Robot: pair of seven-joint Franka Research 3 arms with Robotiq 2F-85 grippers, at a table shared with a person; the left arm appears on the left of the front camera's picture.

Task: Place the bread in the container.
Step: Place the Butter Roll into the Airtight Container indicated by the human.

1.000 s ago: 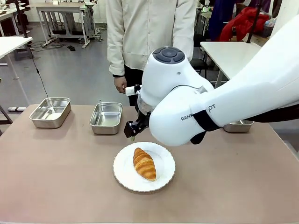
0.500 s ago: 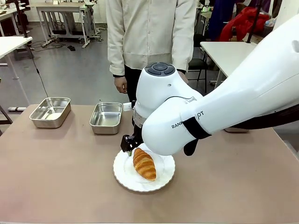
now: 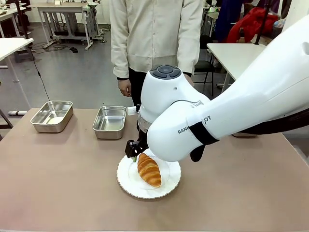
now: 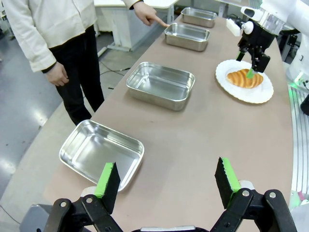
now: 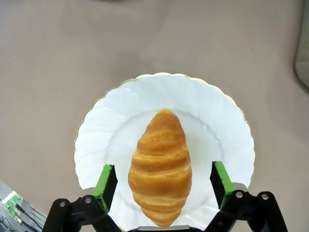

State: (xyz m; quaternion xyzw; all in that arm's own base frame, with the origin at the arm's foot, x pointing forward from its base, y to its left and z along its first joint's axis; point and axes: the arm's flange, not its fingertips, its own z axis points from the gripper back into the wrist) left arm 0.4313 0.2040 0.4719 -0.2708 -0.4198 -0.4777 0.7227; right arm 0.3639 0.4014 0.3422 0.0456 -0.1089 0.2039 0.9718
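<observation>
The bread, a golden-brown croissant [image 5: 161, 166], lies on a round white plate [image 5: 145, 94]. My right gripper [image 5: 162, 180] is open, low over the plate, with one green pad on each side of the croissant and a gap on both sides. In the front view the right gripper [image 3: 135, 152] is at the croissant's [image 3: 149, 170] far end. Several alike steel pans stand in a row; a person's hand [image 4: 153, 15] points a finger at the third container [image 4: 187, 36]. My left gripper [image 4: 166, 179] is open over bare table, holding nothing.
Two more steel pans [image 3: 52, 116] [image 3: 110, 122] sit at the far left of the table, and a further pan [image 4: 199, 16] lies beyond the pointed-at one. The person stands at the far edge. My right arm's large white body [image 3: 193, 121] hides the table's far right.
My right gripper came down and toward the plate since a second ago, from above its far rim to straddling the croissant. It has barely moved in the last half second.
</observation>
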